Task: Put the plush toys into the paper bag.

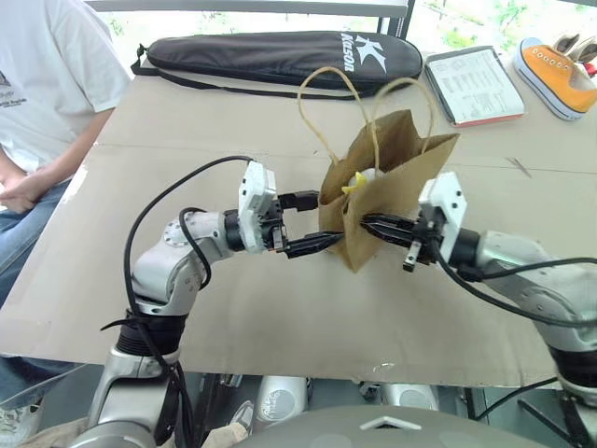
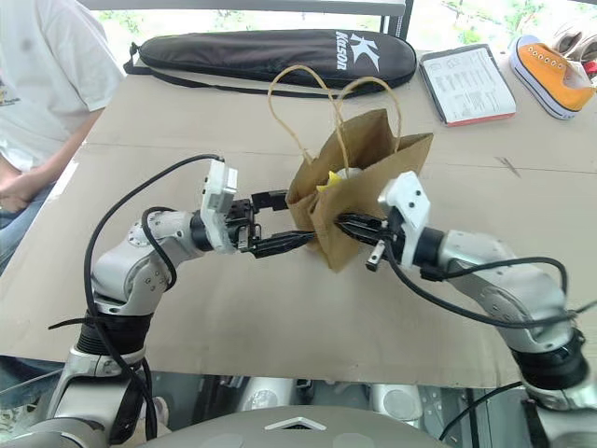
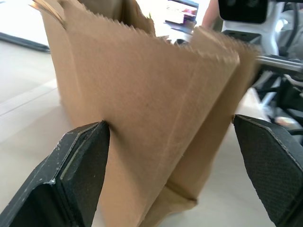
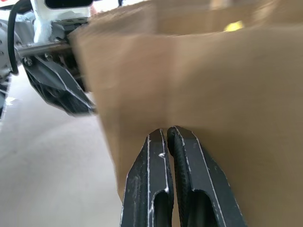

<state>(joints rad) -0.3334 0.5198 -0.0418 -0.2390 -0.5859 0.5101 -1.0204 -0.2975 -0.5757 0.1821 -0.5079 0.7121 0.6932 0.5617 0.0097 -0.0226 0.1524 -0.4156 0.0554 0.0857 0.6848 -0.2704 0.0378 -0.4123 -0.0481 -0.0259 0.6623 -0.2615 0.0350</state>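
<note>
Paper bag (image 1: 387,191) stands upright near the middle of the tabletop (image 1: 280,317), mouth up, handles looped above. A plush toy (image 1: 359,181) sits inside near the top; only a bit of white and yellow shows over the rim. Whether more toys lie deeper cannot be told.

Left claw (image 1: 310,224) reaches in level from the bag's left side, released and spread wide. In the left wrist view its fingers (image 3: 78,175) straddle one folded corner of the bag; one pad touches the paper, the other stands just off it.

Right claw (image 1: 371,225) is clenched, fingers pressed together with nothing between them, tips against or just short of the bag's front wall.

Judgement: the toy is in, and the step in hand looks like steadying or settling the bag.

- The bag is light and tall and will tip or skid under a sideways push, so any nudge from the clenched claw should be low and gentle.
- Left claw can act as a brace on the corner without pinching hard enough to crease the paper.
- Keep clear of the handles.
</note>
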